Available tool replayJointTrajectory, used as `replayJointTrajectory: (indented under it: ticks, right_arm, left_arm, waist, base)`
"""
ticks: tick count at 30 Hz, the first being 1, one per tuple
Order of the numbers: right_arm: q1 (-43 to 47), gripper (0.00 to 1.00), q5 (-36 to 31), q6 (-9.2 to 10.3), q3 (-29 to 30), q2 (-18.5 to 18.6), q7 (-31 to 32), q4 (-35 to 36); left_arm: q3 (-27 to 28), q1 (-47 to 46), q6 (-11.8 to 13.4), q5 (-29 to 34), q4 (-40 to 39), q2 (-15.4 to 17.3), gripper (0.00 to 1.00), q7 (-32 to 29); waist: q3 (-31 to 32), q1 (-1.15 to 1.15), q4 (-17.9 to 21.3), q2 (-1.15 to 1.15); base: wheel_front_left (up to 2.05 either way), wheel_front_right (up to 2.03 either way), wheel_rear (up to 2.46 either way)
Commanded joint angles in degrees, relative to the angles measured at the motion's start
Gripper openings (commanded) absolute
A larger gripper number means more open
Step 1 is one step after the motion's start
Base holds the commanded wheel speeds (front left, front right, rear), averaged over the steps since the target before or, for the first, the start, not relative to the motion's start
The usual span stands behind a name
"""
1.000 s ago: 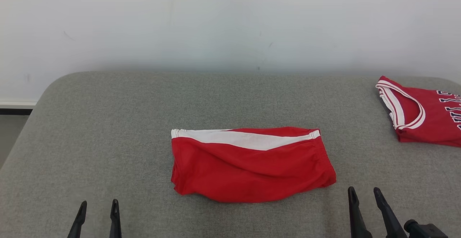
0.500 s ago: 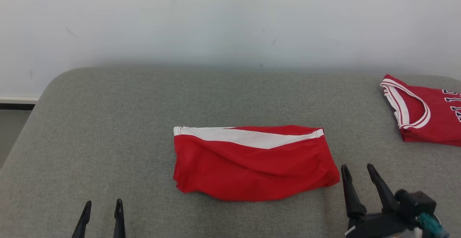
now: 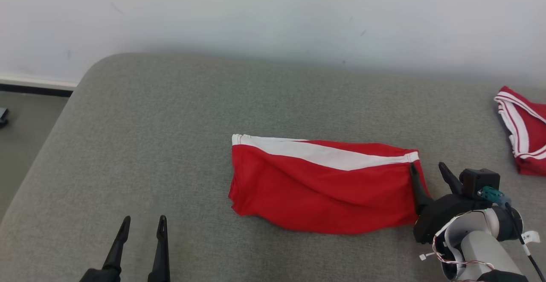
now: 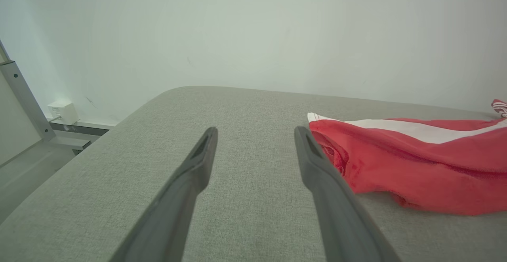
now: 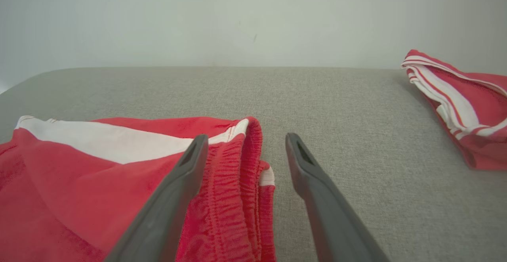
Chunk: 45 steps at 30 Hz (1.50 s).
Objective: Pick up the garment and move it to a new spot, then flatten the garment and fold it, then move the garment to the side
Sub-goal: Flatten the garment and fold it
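Garment: red shorts [image 3: 324, 188] with a white stripe [image 3: 324, 157], lying as a compact folded oblong near the middle of the grey padded surface [image 3: 170, 124], well apart from a second red garment [image 3: 527, 141] at the far right edge.
Right gripper [image 3: 426, 165]: fingers spread with nothing between them, set at the shorts' right end; in the right wrist view one finger lies over the gathered waistband [image 5: 241, 163] and the other over bare padding. Whether either finger touches the cloth cannot be told.
Left gripper [image 3: 144, 219]: fingers also apart and empty, low at the near left, clear of the shorts' left end.
Stage: the cloth already looks folded, so the move to the side is probably what remains.
Handling: likely light, thin and limp — it should sag from any single hold, and the stacked layers could slide apart and undo the fold.
Where to hold: the waistband end looks best — it is the thickest, ribbed part, and gives the fingers something to bite. Take every layer in one pinch, low against the padding.
Second hold: the left end by the stripe's corner would suit the other gripper, keeping the oblong level.
Risk: catching only the top layer would peel the fold open.
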<state>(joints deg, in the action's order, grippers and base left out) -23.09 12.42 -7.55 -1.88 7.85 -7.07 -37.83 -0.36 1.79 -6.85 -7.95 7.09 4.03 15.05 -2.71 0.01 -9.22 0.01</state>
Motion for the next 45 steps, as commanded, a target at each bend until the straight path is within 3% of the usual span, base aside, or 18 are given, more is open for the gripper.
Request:
replayJointTrajectory:
  ticks: [1, 8, 16, 18, 19, 25, 38, 45]
  right_arm:
    - [-1.63, 1.0, -1.01, 0.17, 0.93, 0.72, 0.31, -3.38]
    - [-7.21, 1.0, -2.68, 0.17, 3.39, 0.59, 2.06, -17.87]
    - [-8.55, 1.0, -0.36, 0.17, 4.76, -0.99, 2.85, -26.02]
    - [-8.8, 0.64, 0.96, 0.17, 4.61, -1.63, 2.41, -26.96]
    - [-9.02, 0.0, 1.33, 0.17, 4.3, -1.88, 2.51, -27.39]
    - [-11.38, 0.0, 4.26, 0.17, 1.9, -0.5, 1.3, -27.65]
    - [-8.54, 0.0, 11.28, 0.17, -5.4, 14.41, 5.84, -23.78]
    - [-7.99, 0.0, 23.88, 0.17, -6.49, 13.1, 14.3, -15.98]
  left_arm:
    - [-0.06, -1.2, -0.11, 0.44, 0.21, -0.31, 1.0, 0.15]
    - [0.6, -2.04, -0.43, 0.39, 1.07, -0.72, 1.0, 0.16]
    - [0.73, -2.26, -0.59, 0.59, 1.21, -0.88, 1.0, 0.16]
    - [0.72, -2.25, -0.63, 0.65, 1.29, -0.92, 1.0, 0.16]
    - [0.71, -2.14, -0.65, 0.6, 1.47, -0.93, 1.0, 0.16]
    - [0.38, -2.03, -0.56, 0.52, 2.01, -1.01, 1.0, 0.16]
    - [0.53, 0.78, -0.59, 0.74, 1.86, -1.08, 1.0, 0.16]
    - [0.64, 1.63, -0.58, 0.69, 2.21, -1.1, 1.0, 0.16]
  waist:
    - [-1.29, -0.01, -1.94, -0.01]
    - [-2.2, -0.01, -2.95, -0.01]
    - [-1.93, -0.01, -3.15, -0.01]
    - [-1.86, -0.01, -3.02, -0.01]
    - [-1.81, -0.01, -2.89, -0.01]
    - [-0.99, -0.01, -1.85, -0.01]
    - [2.39, -0.01, 1.43, -0.01]
    - [2.95, -0.01, 3.08, -0.01]
  base:
    - [0.0, 0.0, 0.0]
    - [0.0, 0.0, 0.0]
    - [0.0, 0.0, 0.0]
    - [0.0, 0.0, 0.0]
    - [0.0, 0.0, 0.0]
    - [0.0, 0.0, 0.0]
    - [0.0, 0.0, 0.0]
    - [0.0, 0.0, 0.0]
